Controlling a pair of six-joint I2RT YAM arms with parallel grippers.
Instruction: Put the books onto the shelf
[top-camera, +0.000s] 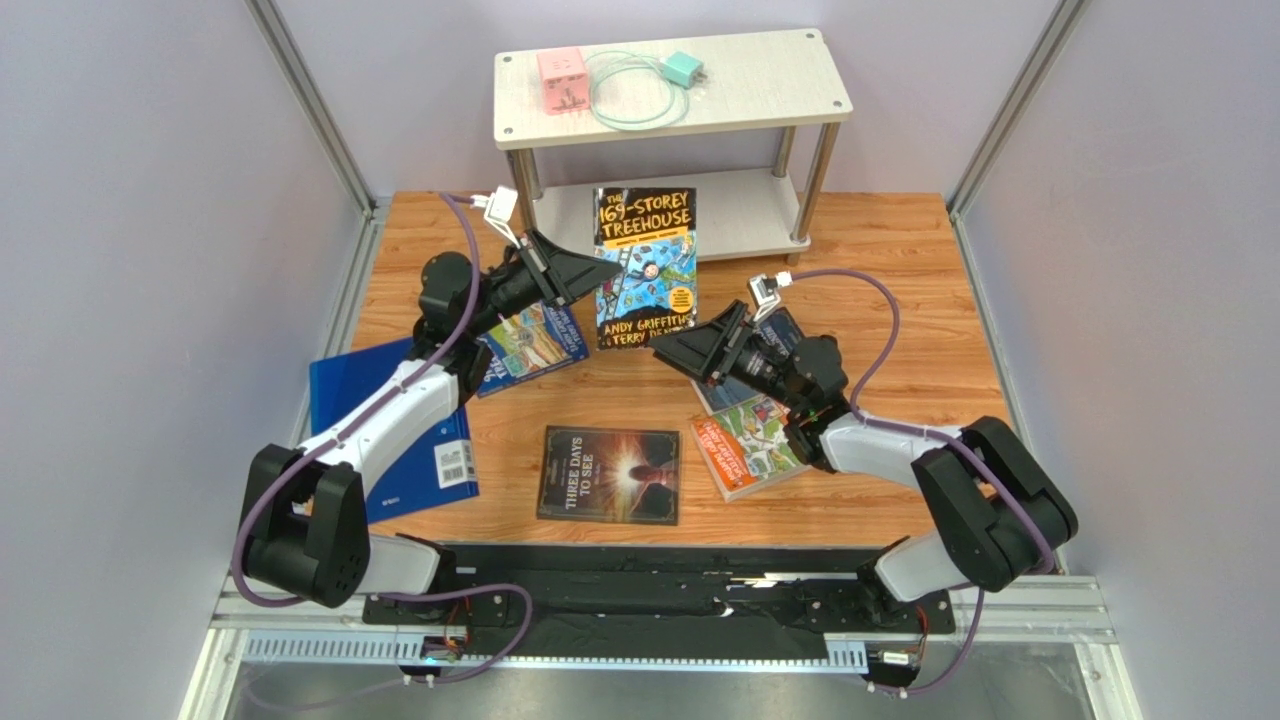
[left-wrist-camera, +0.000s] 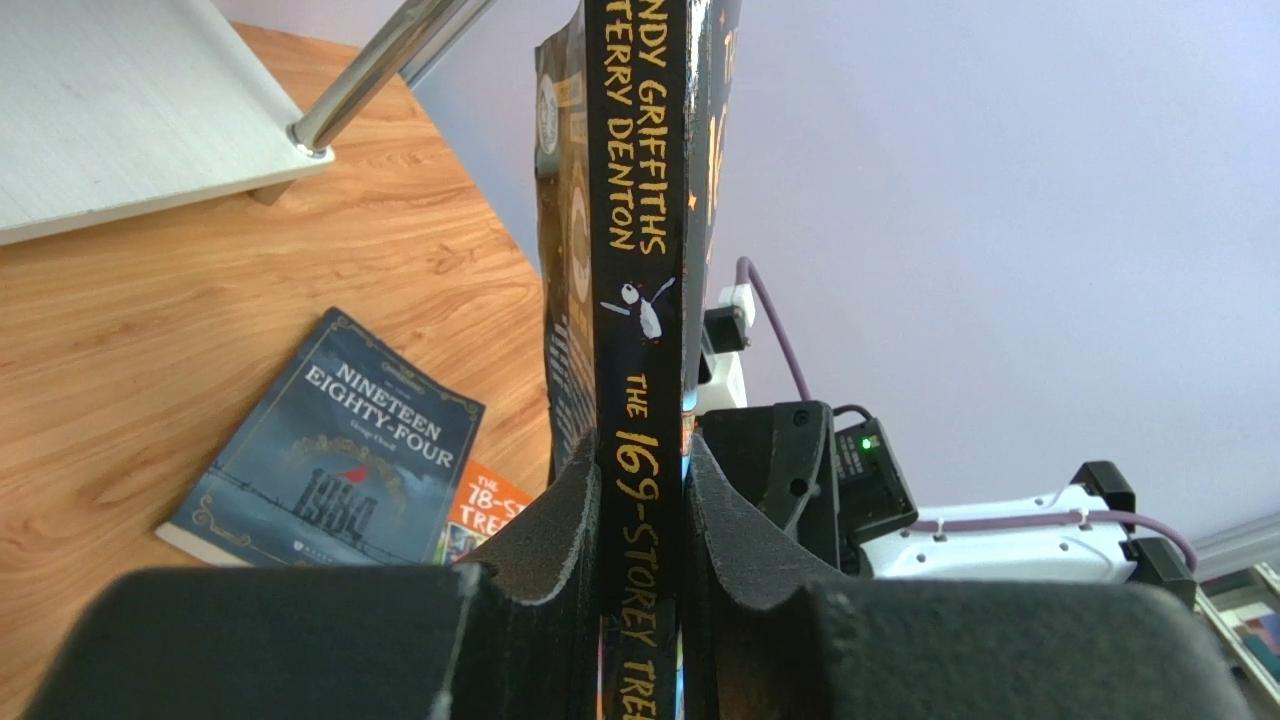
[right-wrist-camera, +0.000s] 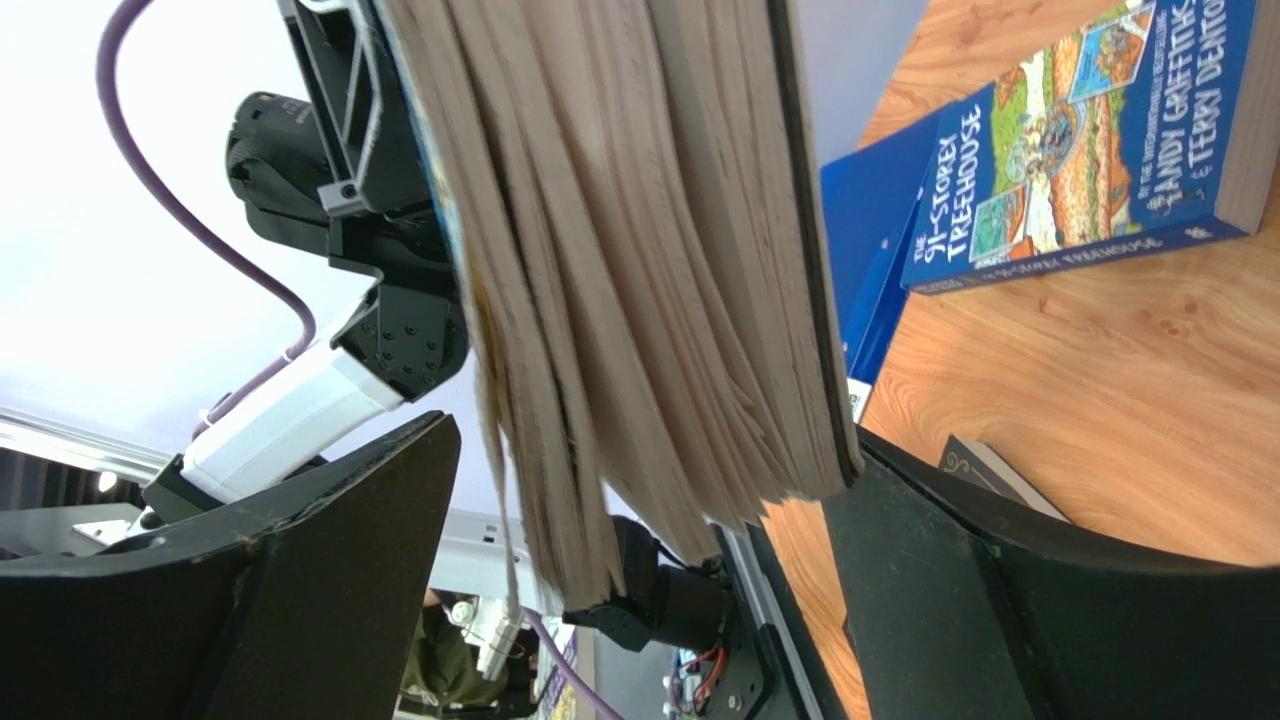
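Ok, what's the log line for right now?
left gripper: shut on 169-Storey book | book: upright, before shelf | right gripper: open around its pages

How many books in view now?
6: the treehouse book in the left gripper; blue paperback and large blue book by the left arm; black book near-centre; orange book and partly hidden grey book under the right arm.

The left arm and the right arm have white links, black joints and purple cables
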